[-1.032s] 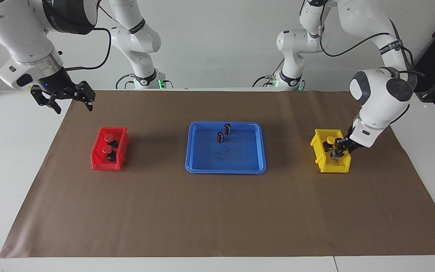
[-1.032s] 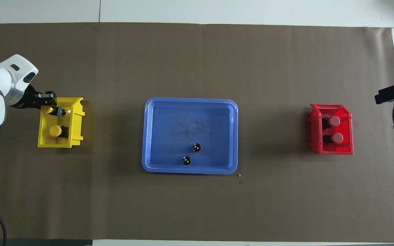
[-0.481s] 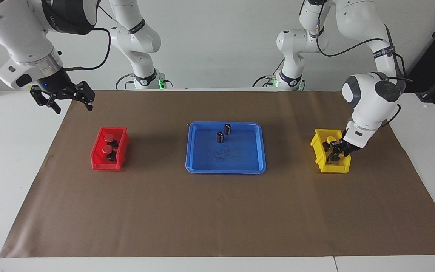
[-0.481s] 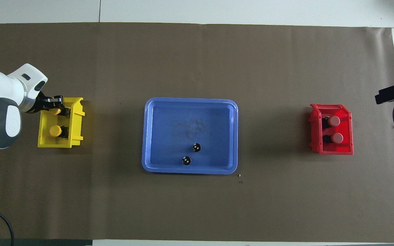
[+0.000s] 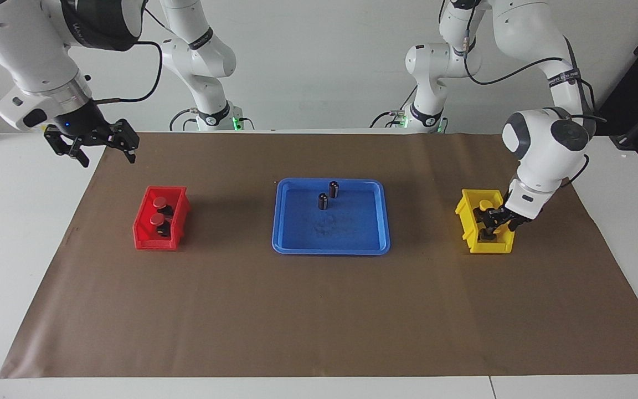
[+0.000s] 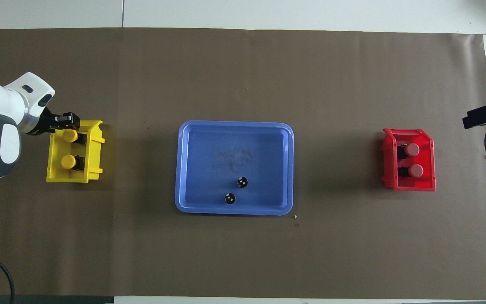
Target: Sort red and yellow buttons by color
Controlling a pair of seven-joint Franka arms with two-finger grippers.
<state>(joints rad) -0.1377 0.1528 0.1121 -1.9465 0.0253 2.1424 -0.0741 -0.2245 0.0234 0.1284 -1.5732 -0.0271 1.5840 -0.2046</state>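
Note:
Two yellow buttons (image 6: pixel 70 135) (image 6: pixel 68 161) lie in the yellow bin (image 6: pixel 94 169) toward the left arm's end of the table. My left gripper (image 5: pixel 497 218) (image 6: pixel 68 122) is open, low over that bin, beside the button that is farther from the robots and apart from it. Only the nearer yellow cap (image 5: pixel 484 206) shows clearly in the facing view. Two red buttons (image 5: pixel 159 201) (image 5: pixel 157 220) lie in the red bin (image 5: pixel 155 244) toward the right arm's end. My right gripper (image 5: pixel 103 151) is open and empty, and the arm waits up over the mat's edge.
A blue tray (image 5: pixel 330 250) sits mid-table between the bins. Two dark capless cylinders (image 5: pixel 334 189) (image 5: pixel 323 201) stand in its part nearer to the robots. A brown mat (image 5: pixel 319 321) covers the table.
My left gripper let go of the yellow button in the yellow bin and sank a little. The right arm has not moved.

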